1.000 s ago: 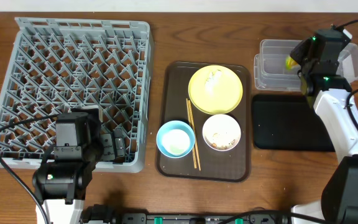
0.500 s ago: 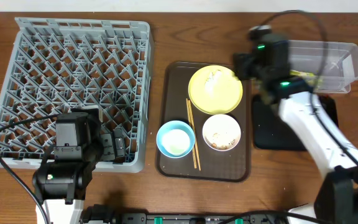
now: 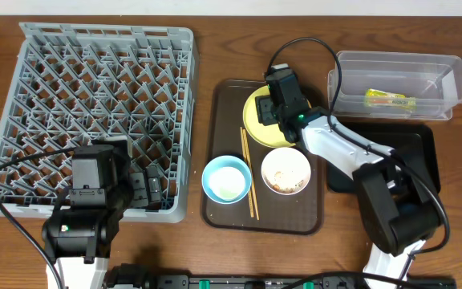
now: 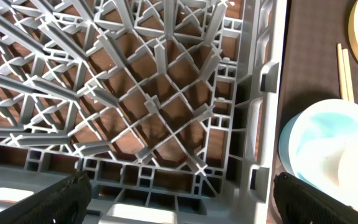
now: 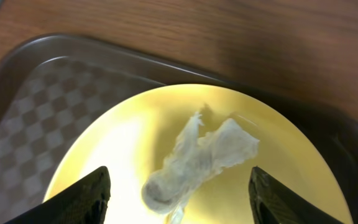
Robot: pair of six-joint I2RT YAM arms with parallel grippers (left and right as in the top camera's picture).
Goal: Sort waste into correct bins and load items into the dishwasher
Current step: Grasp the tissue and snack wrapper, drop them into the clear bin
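My right gripper [image 5: 178,196] is open above the yellow plate [image 5: 278,168], its fingers either side of the crumpled white tissue [image 5: 197,162] lying on it. In the overhead view the right gripper [image 3: 281,96] covers most of the plate [image 3: 255,120]. The green-and-yellow wrapper [image 3: 390,99] lies in the clear tub [image 3: 455,80]. The black tray [image 3: 419,152] sits below the tub. The light blue bowl [image 3: 226,178], the cream-white bowl [image 3: 285,172] with food scraps and the chopsticks [image 3: 249,172] sit on the brown tray. My left gripper [image 4: 179,199] is open over the grey rack's [image 3: 95,88] near corner, empty.
The brown serving tray [image 3: 223,209] lies between rack and bins. The right arm's cable [image 3: 331,56] arcs over the table toward the tub. The blue bowl [image 4: 328,149] and chopsticks [image 4: 344,68] show at the right of the left wrist view.
My right gripper has swung left from the clear tub to over the yellow plate. The wrapper now lies in the tub. The left arm has not moved.
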